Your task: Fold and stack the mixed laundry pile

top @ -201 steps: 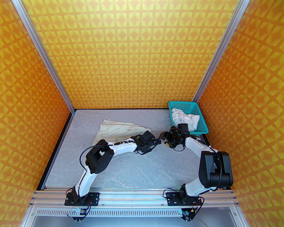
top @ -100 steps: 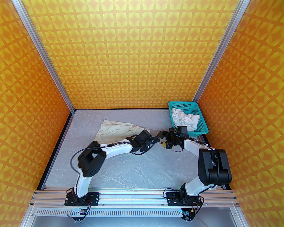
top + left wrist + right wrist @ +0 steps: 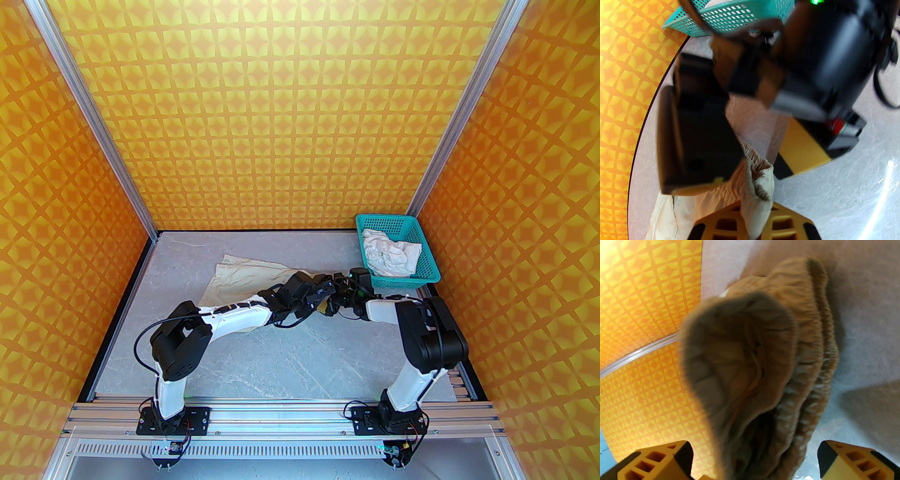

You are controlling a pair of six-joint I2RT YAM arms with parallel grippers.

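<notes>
The left claw (image 3: 754, 211) has its yellow fingers drawn close together on the gathered elastic band (image 3: 758, 166) of the beige-cream piece (image 3: 243, 274). The cloth rises out from between them, pinched by the look of the left wrist view, though the contact itself is hidden under the fold. The right claw (image 3: 751, 447) stands wide, one finger on either side of the same bunched band, which hangs in the gap right before its camera. Whether either pad touches it cannot be told. In the top view the two claws meet almost tip to tip, the right one just beyond the left one's fingertips. From there the rest of the garment runs back past the left claw's wrist and lies creased on the table (image 3: 281, 356). Its long axis goes from the claws leftward and a little toward the back wall, so the band is the end at the claws. The coming move turns on this: the band lies straight ahead of the right claw, across its opening, so closing would likely give a second hold beside the left one's — and the two could then draw apart along the band to spread it. The white shirt (image 3: 391, 253) sits crumpled in the teal basket (image 3: 424, 276), behind the right claw and nearer that arm.
</notes>
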